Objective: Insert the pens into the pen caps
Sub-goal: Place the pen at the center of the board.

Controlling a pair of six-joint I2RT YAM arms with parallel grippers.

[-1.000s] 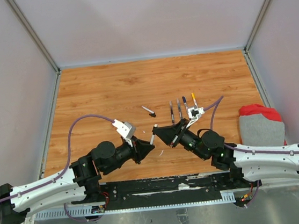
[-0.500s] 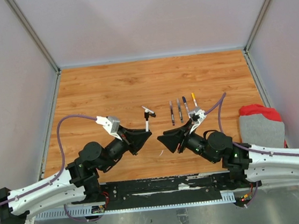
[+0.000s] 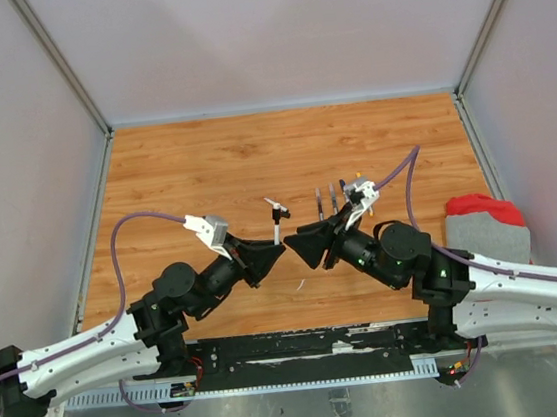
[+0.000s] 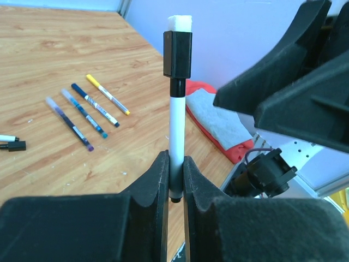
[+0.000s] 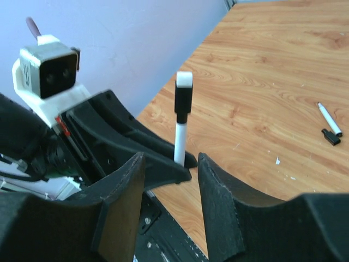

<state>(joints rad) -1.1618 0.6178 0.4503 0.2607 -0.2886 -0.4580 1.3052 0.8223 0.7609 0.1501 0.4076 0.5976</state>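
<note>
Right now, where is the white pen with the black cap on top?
The white pen stands upright, pinched in the left gripper near the middle of the table in the top view, with the open right gripper close on its right.

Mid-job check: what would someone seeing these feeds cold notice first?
The left gripper is shut on an upright pen with a black cap on its top end, near the middle of the table. The right gripper faces it close by, open and empty. Beyond them a row of pens lies on the wood, right of centre.
</note>
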